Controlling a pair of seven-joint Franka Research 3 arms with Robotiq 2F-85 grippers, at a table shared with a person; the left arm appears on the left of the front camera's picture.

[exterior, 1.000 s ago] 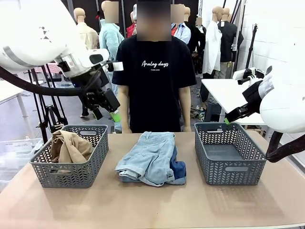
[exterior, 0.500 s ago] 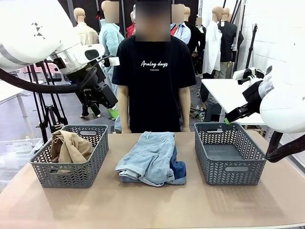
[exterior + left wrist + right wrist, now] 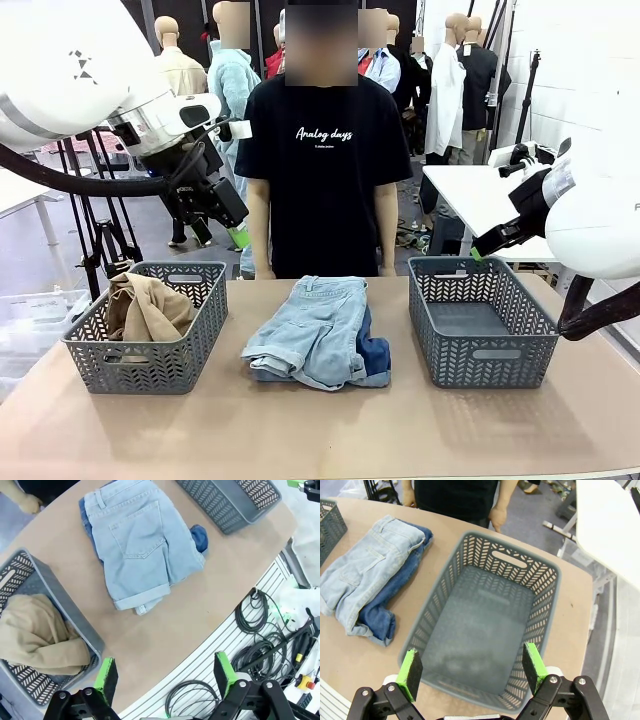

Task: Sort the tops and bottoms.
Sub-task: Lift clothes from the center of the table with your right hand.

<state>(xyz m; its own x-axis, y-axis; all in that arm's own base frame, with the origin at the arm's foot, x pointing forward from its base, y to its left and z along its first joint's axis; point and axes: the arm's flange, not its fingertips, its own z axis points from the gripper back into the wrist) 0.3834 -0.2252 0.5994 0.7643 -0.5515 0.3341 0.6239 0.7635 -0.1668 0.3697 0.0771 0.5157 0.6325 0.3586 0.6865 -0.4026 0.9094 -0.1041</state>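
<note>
Bottoms stacked mid-bench between the two baskets: pale denim shorts [image 3: 315,330] on top, darker blue shorts [image 3: 374,352] underneath, poking out on the robot's right. Long axis running far to near — waistband toward the person [image 3: 322,160], rolled leg hems toward the robot. Tan top [image 3: 145,308] already heaped in the left basket [image 3: 150,368]; possibly a second top beneath it, though too buried to tell. Right basket [image 3: 500,352] bare inside, just beside the stack.

Left tool [image 3: 162,675] held high on the left side, well above the left basket, pads spread wide, gripping nothing. From there, stack down and off to the robot's right. Right tool [image 3: 472,667] poised above the right basket, equally wide and empty-handed. From there, stack to the robot's left, darker shorts nearest. By that reckoning, about even in reach, with the right arm better placed for carrying denim into the bare basket.

Flat, plain bench [image 3: 320,430] with open surface on every side of the stack but the far one — room enough for coming straight down on the top layer. Worth pinching only the pale layer near a fold, or else a fair risk of dragging both pairs up together.
</note>
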